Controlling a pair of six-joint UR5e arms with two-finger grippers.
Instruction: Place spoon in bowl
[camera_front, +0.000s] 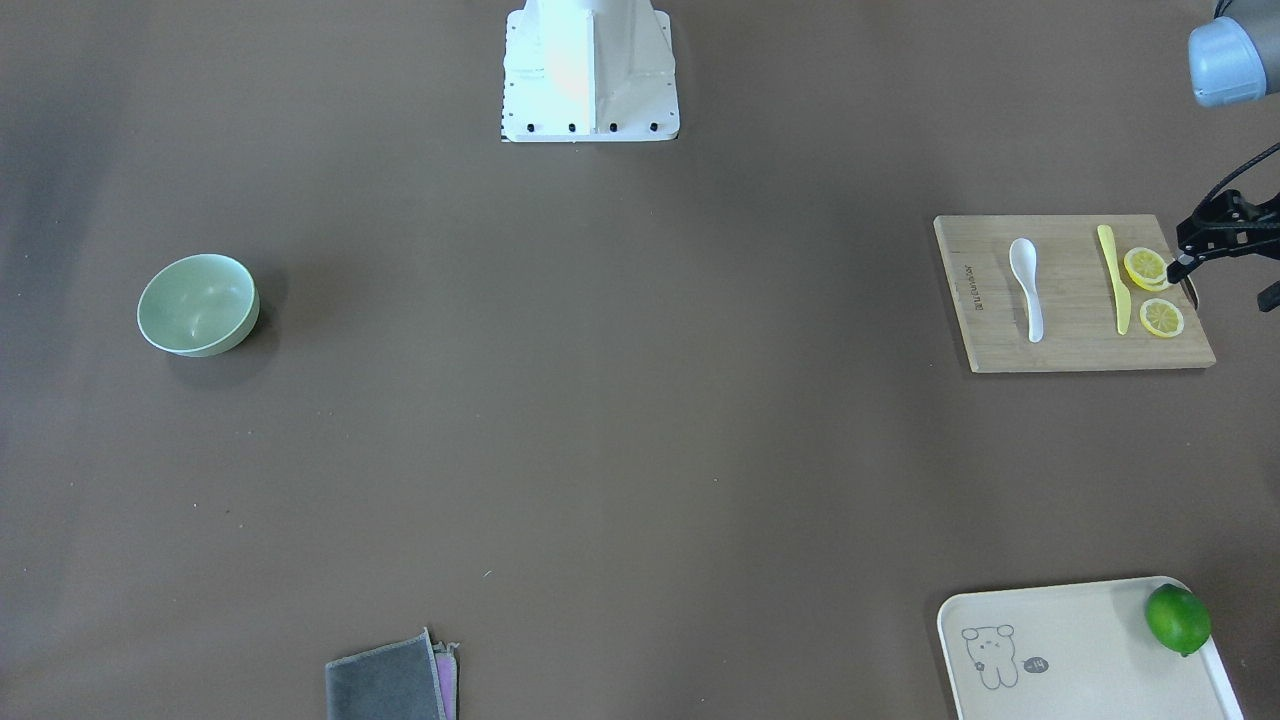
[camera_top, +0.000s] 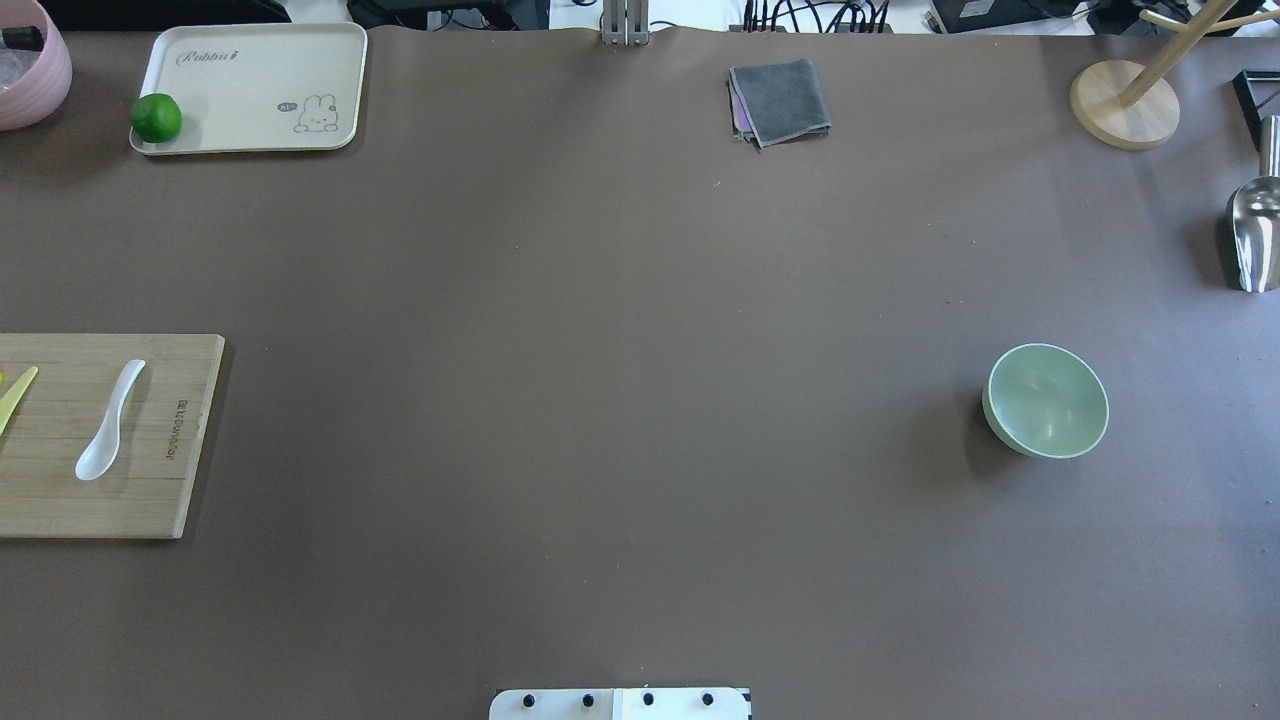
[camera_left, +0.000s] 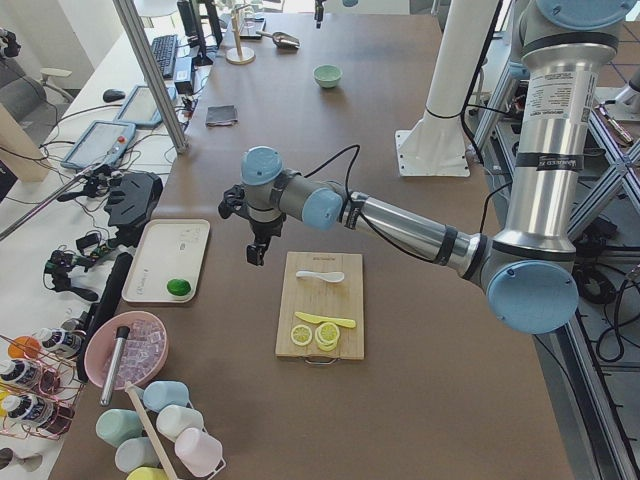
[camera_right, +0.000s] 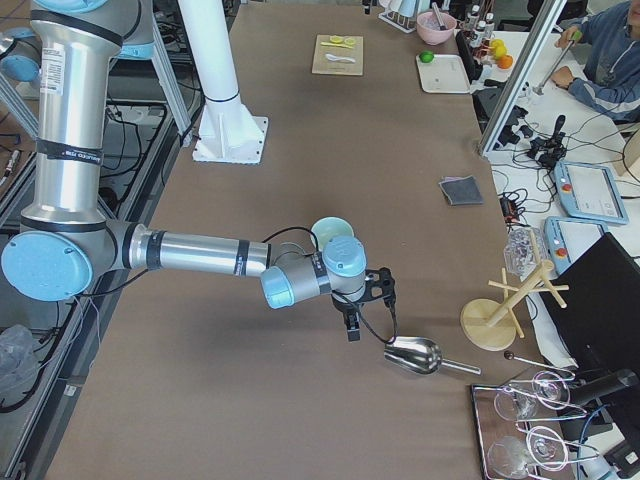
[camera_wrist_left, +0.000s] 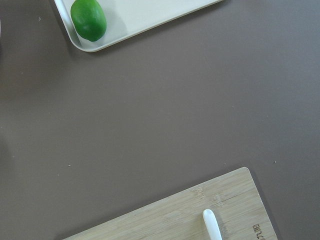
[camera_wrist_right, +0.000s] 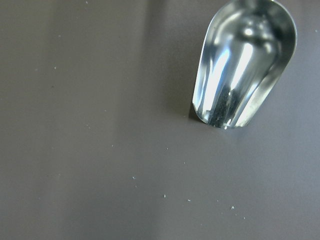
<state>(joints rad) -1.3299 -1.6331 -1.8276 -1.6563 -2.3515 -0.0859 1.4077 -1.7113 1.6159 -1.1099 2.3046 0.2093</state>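
Nothing is done yet. In the overhead view, your one spoon (camera_top: 108, 425) lies on the one cutting board (camera_top: 60, 500) at 9 o'clock. The one bowl (camera_top: 1047, 400) sits empty at 3 o'clock, well apart. Pickup, carry and drop remain. The left gripper (camera_front: 1224, 282), partly cropped, seems open and empty. The right gripper (camera_right: 350, 325) is open.

Left arm (camera_left: 400, 228), right arm (camera_right: 190, 252): silver tubes, pale-blue joint caps, black lettering on upper tubes. Black cable (camera_front: 1232, 176) looped off wrist. Left gripper (camera_front: 1225, 282) black. White pedestal (camera_front: 590, 70), black screws (camera_front: 572, 128) along 6 o'clock edge.
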